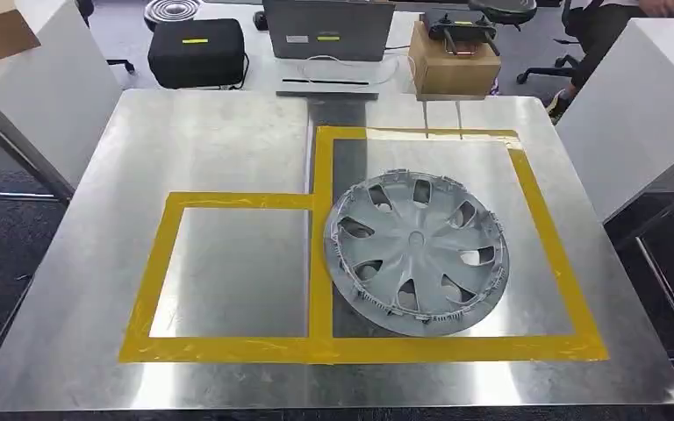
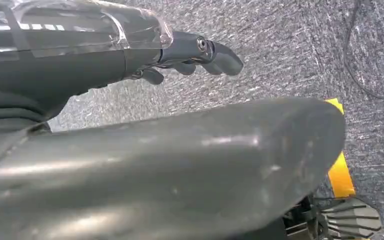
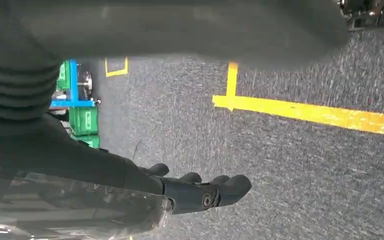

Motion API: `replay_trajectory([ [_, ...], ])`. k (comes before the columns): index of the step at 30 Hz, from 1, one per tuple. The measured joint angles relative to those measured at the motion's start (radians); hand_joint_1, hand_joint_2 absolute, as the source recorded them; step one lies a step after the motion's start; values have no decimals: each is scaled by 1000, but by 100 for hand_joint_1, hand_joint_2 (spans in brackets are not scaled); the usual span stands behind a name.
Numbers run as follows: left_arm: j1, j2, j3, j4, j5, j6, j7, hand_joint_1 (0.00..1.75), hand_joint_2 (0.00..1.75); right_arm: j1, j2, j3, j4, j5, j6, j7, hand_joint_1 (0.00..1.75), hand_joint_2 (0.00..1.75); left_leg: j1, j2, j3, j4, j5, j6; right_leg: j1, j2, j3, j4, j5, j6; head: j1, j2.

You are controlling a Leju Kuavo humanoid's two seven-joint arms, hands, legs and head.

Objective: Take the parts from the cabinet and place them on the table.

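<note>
A grey plastic wheel cover (image 1: 417, 254) lies flat on the metal table (image 1: 228, 140), inside the larger, right-hand frame of yellow tape (image 1: 540, 228). A smaller taped frame (image 1: 154, 272) adjoins it on the left. My left hand (image 2: 195, 52) hangs over grey carpet, its dark fingers loosely extended and holding nothing. My right hand (image 3: 200, 190) also hangs above the carpet with its fingers apart and nothing in them.
Beyond the table's far edge stand a cardboard box (image 1: 452, 61) with a black device on top, a grey laptop-like unit (image 1: 327, 31) and a black case (image 1: 197, 53). White panels (image 1: 641, 96) flank the table. Yellow floor tape (image 3: 305, 112) and green crates (image 3: 82, 120) are on the carpet.
</note>
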Motion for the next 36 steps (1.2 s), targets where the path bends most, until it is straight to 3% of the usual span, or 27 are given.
replay_trajectory([
  [18,0,1,0,0,-10,-1,-4,0,0,-3,4,1,12,-12,8,-2,0,0,0,0,0,0,0,0,0,0,0,0,0,0,0,0],
  [27,0,3,-13,0,-13,0,-4,0,0,-4,8,10,18,-18,8,-2,0,0,-7,0,0,2,0,2,-7,0,0,-2,5,7,0,0],
  [30,0,4,-18,0,-13,1,-4,0,0,-4,9,16,18,-19,8,-2,0,0,-12,0,-1,5,3,7,-13,0,0,-2,9,13,0,0],
  [33,-1,5,-18,0,-13,2,-4,0,0,-5,10,16,18,-19,8,-2,0,0,-7,-1,-5,-5,18,24,-11,1,0,-8,17,21,-1,0],
  [34,-2,5,-18,0,-13,2,-4,0,0,-5,10,16,18,-19,8,-2,0,0,-2,0,0,-6,24,31,-11,3,-7,5,-3,25,-1,0],
  [36,-1,6,-18,0,-14,2,-4,0,0,-5,10,17,19,-19,8,-2,0,0,-1,0,-5,-6,27,35,-13,4,-61,141,-81,30,9,0],
])
